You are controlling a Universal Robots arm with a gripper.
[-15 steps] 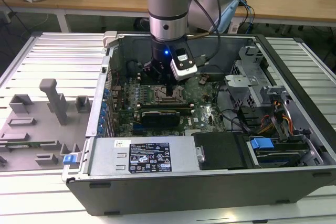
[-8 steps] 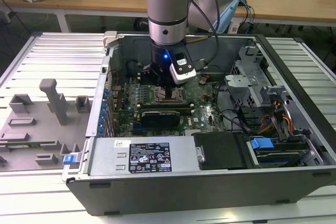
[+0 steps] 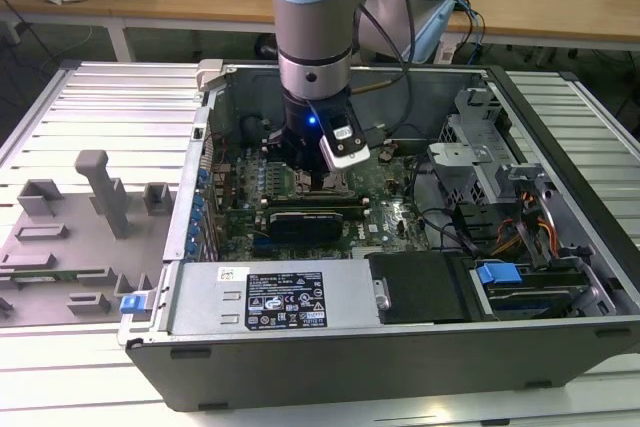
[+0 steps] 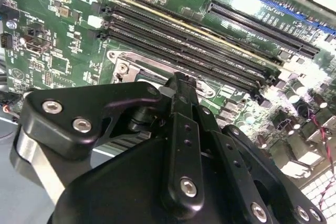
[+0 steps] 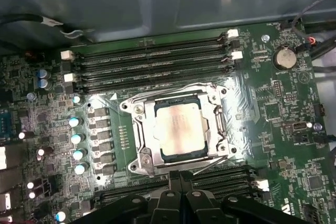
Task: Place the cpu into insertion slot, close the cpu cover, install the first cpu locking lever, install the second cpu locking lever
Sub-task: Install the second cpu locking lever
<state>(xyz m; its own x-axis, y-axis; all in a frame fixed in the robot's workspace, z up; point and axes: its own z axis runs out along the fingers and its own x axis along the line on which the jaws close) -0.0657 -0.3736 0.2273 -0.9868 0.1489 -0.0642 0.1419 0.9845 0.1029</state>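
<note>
First wrist view: the cpu [image 5: 180, 132] sits flat in the insertion slot [image 5: 137, 129], pale face up, with the cpu cover [image 5: 210, 95] closed down around it as a silvery frame, ringed by green motherboard [image 5: 273, 114]. The gripper [image 5: 180, 182] hangs just off the socket's 6 o'clock edge, jaws pressed together with nothing between them, so the socket lies toward 12 o'clock from the tips. Exterior view: the arm stands upright inside the open computer case [image 3: 560, 107], which rests on the table [image 3: 100, 117].
</note>
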